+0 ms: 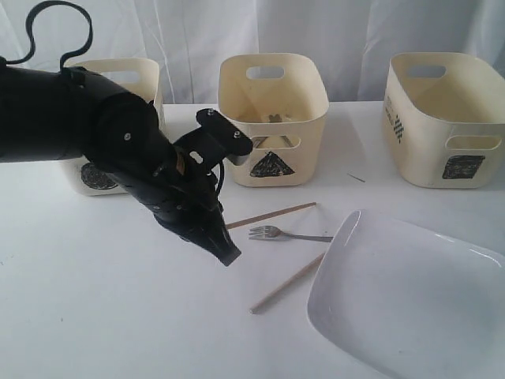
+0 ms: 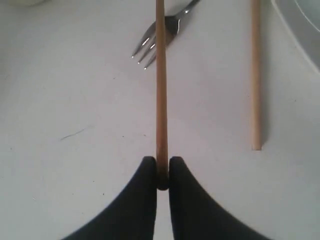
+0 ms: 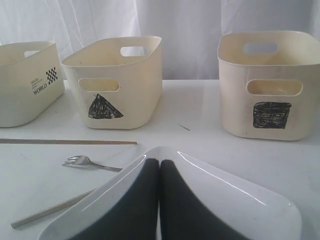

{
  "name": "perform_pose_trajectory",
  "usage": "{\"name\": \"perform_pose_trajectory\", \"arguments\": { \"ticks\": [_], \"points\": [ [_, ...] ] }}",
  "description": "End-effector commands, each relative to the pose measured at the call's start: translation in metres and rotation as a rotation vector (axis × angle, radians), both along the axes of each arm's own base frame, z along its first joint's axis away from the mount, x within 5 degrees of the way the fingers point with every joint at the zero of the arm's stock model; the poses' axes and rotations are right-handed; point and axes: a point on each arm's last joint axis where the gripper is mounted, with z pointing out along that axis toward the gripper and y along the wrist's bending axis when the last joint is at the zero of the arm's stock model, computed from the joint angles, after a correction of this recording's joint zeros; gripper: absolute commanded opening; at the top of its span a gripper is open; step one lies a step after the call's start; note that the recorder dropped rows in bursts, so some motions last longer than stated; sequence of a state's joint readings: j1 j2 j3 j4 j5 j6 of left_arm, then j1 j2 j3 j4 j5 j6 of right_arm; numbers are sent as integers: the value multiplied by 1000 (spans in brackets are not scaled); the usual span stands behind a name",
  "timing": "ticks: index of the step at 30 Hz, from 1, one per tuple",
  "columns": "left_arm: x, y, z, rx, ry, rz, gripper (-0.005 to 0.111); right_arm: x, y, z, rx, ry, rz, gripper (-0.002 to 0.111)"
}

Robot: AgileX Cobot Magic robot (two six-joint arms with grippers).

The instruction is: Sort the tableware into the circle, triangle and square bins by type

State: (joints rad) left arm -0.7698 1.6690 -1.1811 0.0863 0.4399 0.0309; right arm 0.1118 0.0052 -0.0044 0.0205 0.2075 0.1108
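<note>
At white tabletop (image 1: pixel 79 316), pinching wooden chopstick (image 2: pixel 160 90) by its end, left gripper (image 2: pixel 161 162) nearly closed; light, stiff, likely to swivel.

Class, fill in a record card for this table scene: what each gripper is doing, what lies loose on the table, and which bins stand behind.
Left gripper: shut on a wooden chopstick, gripped at its near end
Right gripper: shut, holding nothing, pointing at the large white squarish plate
Loose on table: second wooden chopstick; metal fork between the two chopsticks
Bins: cream plastic tubs in a row, circle bin, triangle bin, square bin
</note>
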Motion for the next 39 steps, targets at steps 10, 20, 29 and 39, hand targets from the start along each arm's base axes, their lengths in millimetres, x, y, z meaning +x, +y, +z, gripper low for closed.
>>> {"name": "perform_pose_trajectory", "arguments": {
  "ticks": [10,20,29,39],
  "points": [
    [3,-2,-14,32,26,3,15,0,0,-1,-7,-5,-3,0],
    [12,-11,-70,128,122,-1,15,0,0,-1,-7,-5,-3,0],
    [14,-13,-98,177,172,-2,48,0,0,-1,-7,-5,-3,0],
    [14,-13,-94,181,157,-35,47,0,0,-1,-7,-5,-3,0]
  ]
}}
